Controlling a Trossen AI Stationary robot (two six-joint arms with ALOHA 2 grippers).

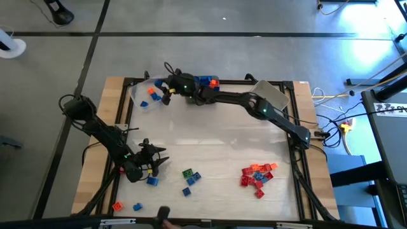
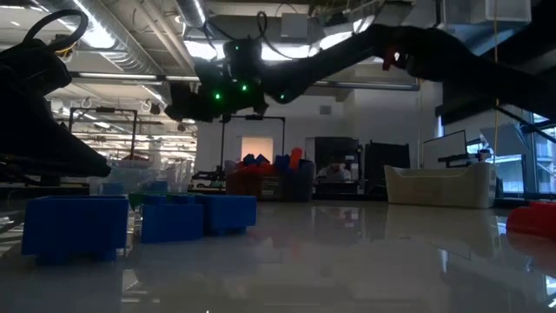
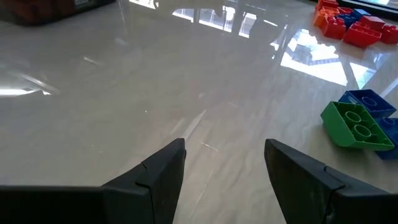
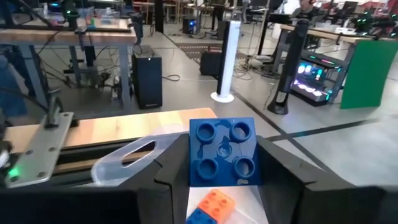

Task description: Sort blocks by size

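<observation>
Blue four-stud block (image 4: 222, 153) clamped between the right pincer's (image 4: 222, 180) fingers in the right wrist view, above a clear bin (image 4: 134, 158) with an orange block (image 4: 215, 203). Left wrist view: left pincer (image 3: 224, 163) half open, empty, over bare table (image 3: 155, 81), green block (image 3: 354, 124) nearby. High view: red blocks (image 1: 257, 176) piled near the table's right front.

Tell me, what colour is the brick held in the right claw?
Blue. The brick, showing four studs, sits between the right gripper's fingers; the right wrist view shows it best.

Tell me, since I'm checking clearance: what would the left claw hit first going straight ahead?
Probably nothing: the left claw is open over bare table. The green block lies off to one side.
</observation>
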